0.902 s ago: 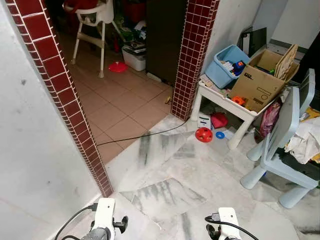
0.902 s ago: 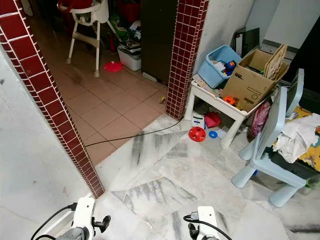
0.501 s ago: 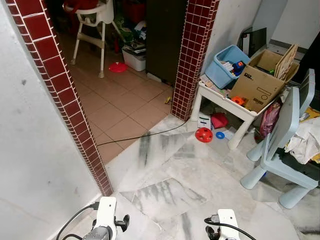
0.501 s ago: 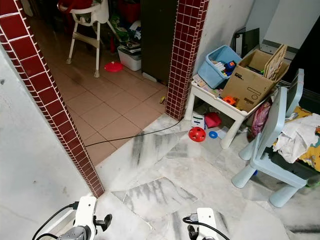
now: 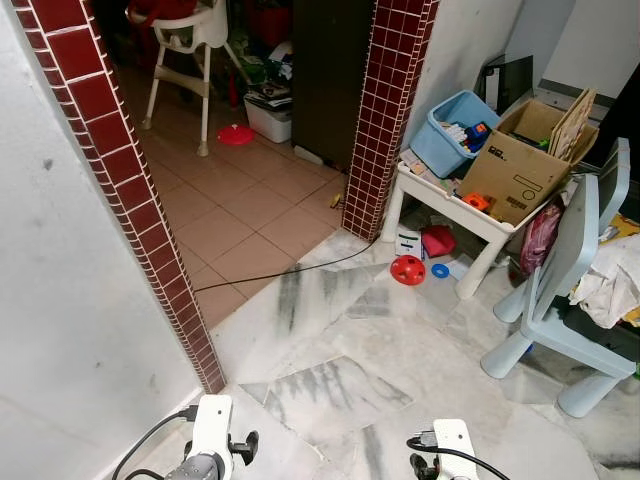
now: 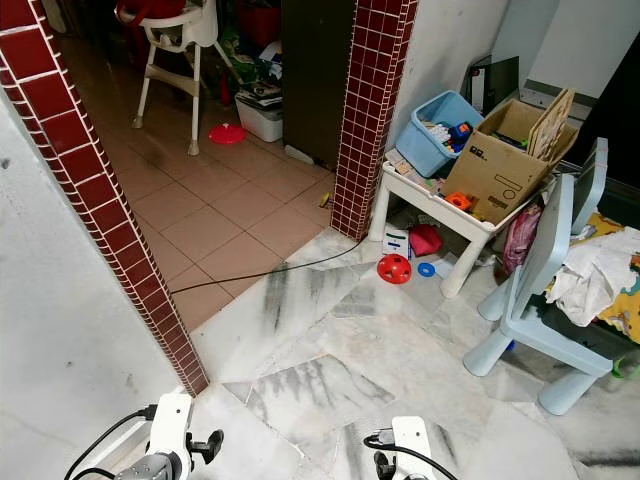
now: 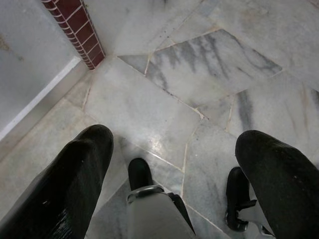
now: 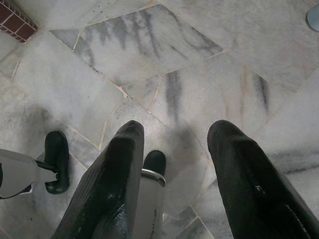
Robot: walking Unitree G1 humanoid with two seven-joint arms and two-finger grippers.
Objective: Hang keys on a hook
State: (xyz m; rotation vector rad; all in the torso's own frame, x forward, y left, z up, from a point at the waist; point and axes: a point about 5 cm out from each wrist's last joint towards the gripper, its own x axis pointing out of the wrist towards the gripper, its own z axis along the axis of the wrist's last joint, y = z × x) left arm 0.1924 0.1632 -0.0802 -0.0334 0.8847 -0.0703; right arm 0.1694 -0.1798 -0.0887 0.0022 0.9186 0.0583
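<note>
Marble floor (image 5: 330, 390) underfoot, pale and polished with grey streaks in irregular slabs; beyond a doorway, matte terracotta tile (image 5: 235, 215)

Far left: plain white wall (image 5: 70, 330), edged by a slanting strip of glossy dark-red tiles (image 5: 140, 210). Behind it, a white high chair (image 5: 185, 45) and a flat red lid (image 5: 236, 134) on the tile. Thin black cable (image 5: 280, 272) snaking across the threshold to a second red-tiled pillar (image 5: 385, 110)

Low in frame, left gripper (image 7: 187, 174) hanging idle over the marble, fingers well apart, nothing between them. Right gripper (image 8: 172, 174) likewise down at the side, fingers apart and empty

Further right: white plastic child's table (image 5: 465, 215) loaded with a tilted blue bin (image 5: 455, 130) and a cardboard box (image 5: 515, 165); red perforated ball (image 5: 407, 269) and small blue ring (image 5: 440, 270) on the floor beneath; pale-blue moulded chair (image 5: 560, 290) draped with crumpled cloth (image 5: 610, 285)

No keys and no hook anywhere to be made out; search probably yet to start

Likely trouble: cable catching a foot at the threshold, ball rolling underfoot, slick marble, clutter narrowing the way right
</note>
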